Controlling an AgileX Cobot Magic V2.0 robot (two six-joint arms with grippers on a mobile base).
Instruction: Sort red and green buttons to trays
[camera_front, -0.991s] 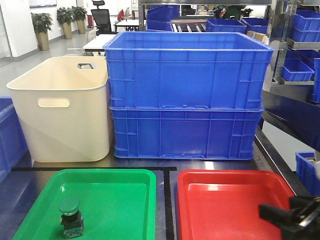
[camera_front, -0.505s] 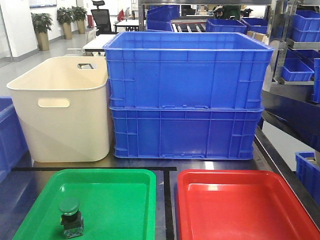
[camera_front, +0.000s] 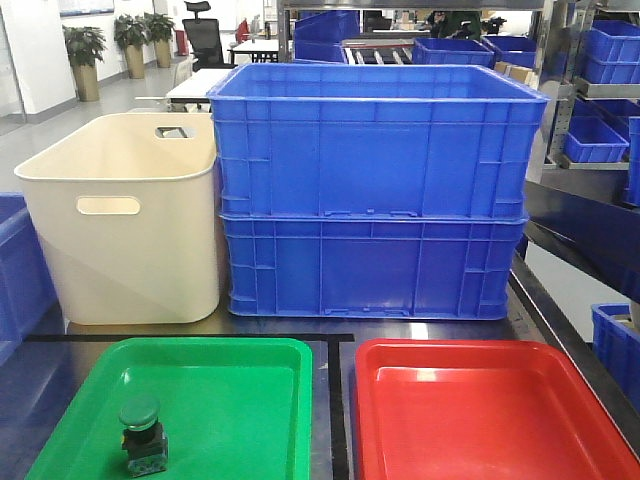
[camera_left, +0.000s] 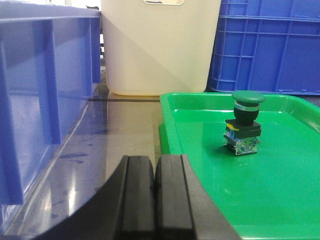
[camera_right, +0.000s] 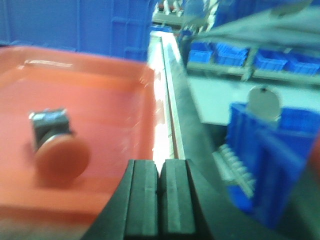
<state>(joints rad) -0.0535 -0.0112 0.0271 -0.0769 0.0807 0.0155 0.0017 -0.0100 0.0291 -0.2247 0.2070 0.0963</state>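
Looking down my left gripper (camera_left: 155, 192), I find the fingers pressed together on nothing, hanging low over the dark table (camera_left: 115, 135) just outside the green tray (camera_left: 280, 200). My right gripper (camera_right: 160, 197) is likewise clenched and empty, near the red tray (camera_right: 100, 100).

Green button (camera_left: 243, 122): upright on its block inside the green tray, toward the near left corner in the front view, clear of the rim. Red button (camera_right: 54, 145): lying tipped on its side in the red tray, cap toward me. That wrist view is badly blurred, so I read its pose loosely; the front view does not show it at all.

Risks from here:
- A low sweep of the left arm could clip the tray rim and topple the top-heavy green button.
- A domed cap can roll; jolting the red tray might send that button to the edge.
- Behind, the cream tub (camera_front: 120, 220) and stacked blue crates (camera_front: 375, 190) limit forward reach.
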